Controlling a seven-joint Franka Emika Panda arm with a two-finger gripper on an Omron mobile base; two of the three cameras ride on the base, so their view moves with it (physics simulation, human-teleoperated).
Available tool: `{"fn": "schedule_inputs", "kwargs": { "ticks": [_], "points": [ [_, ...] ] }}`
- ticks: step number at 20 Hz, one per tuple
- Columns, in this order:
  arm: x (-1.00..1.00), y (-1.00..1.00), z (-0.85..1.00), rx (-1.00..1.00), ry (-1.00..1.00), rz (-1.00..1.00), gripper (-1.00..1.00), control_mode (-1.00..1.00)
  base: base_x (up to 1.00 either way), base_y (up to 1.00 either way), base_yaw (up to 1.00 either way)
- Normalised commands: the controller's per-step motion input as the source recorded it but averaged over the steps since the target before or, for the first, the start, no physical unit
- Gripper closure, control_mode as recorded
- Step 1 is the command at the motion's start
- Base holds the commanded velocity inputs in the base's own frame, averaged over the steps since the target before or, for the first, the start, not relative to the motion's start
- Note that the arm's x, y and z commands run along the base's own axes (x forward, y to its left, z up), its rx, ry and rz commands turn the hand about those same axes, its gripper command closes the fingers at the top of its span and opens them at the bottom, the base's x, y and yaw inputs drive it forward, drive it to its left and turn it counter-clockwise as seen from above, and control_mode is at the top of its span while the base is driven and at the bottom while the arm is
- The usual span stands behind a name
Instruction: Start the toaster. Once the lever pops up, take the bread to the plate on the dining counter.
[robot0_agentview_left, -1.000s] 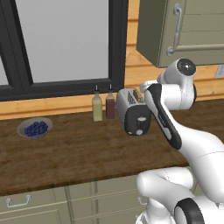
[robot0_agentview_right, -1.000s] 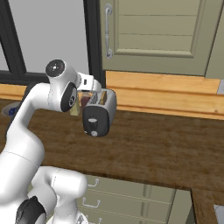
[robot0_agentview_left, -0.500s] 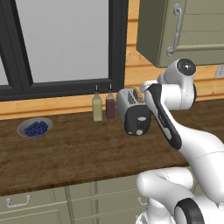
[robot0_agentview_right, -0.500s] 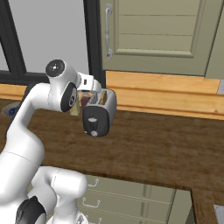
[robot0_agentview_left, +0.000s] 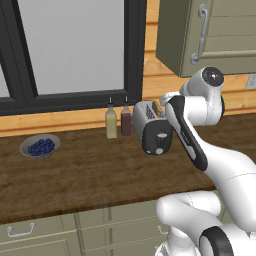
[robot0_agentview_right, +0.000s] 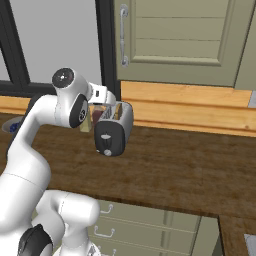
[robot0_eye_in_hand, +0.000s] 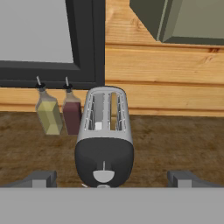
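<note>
Hand view: my gripper (robot0_eye_in_hand: 109, 178) faces the toaster (robot0_eye_in_hand: 105, 138) end-on, with my fingertips (robot0_eye_in_hand: 43, 178) spread wide to either side of its black panel and nothing between them. I judge the task barely begun. The lever (robot0_eye_in_hand: 103, 166) shows as a thin pale line in its slot above the pale knob, and I cannot tell whether it is up or down. A tan edge in the right-hand slot looks like the bread; it is not yet lifted out. Pressing the lever, waiting for the pop, pulling the slice and carrying it to the plate on the dining counter all seem left to do.

The dark wooden counter (robot0_agentview_left: 90, 175) runs wide below a pale timber wall. Above it sit a black-framed window and a grey-green wall cabinet (robot0_agentview_left: 205, 35); drawers line the front below. The toaster stands near the counter's back edge. Just beside it, toward the window, are two bottles (robot0_agentview_left: 118, 122), one yellowish and one dark red. A bowl of blueberries (robot0_agentview_left: 40, 146) lies well apart toward the left end.
</note>
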Motion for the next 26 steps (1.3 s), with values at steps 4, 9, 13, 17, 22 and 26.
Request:
{"fn": "schedule_inputs", "kwargs": {
  "ticks": [4, 9, 13, 17, 22, 26],
  "points": [
    [0.00, 0.00, 0.00, 0.00, 0.00, 0.00, -1.00, -1.00, 0.00, 0.00, 0.00],
    [0.00, 0.00, 0.00, 0.00, 0.00, 0.00, -1.00, -1.00, 0.00, 0.00, 0.00],
    [-0.03, 0.00, 0.00, 0.00, 0.00, 0.00, -1.00, -1.00, 0.00, 0.00, 0.00],
    [-0.49, 0.00, 0.00, 0.00, -0.05, 0.00, -1.00, -1.00, 0.00, 0.00, 0.00],
    [-0.45, 0.00, -0.20, 0.00, -0.08, -0.01, -1.00, -1.00, 0.00, 0.00, 0.00],
    [-0.01, 0.00, -0.31, 0.00, -0.03, 0.00, -1.00, -1.00, 0.00, 0.00, 0.00]
  ]
}}
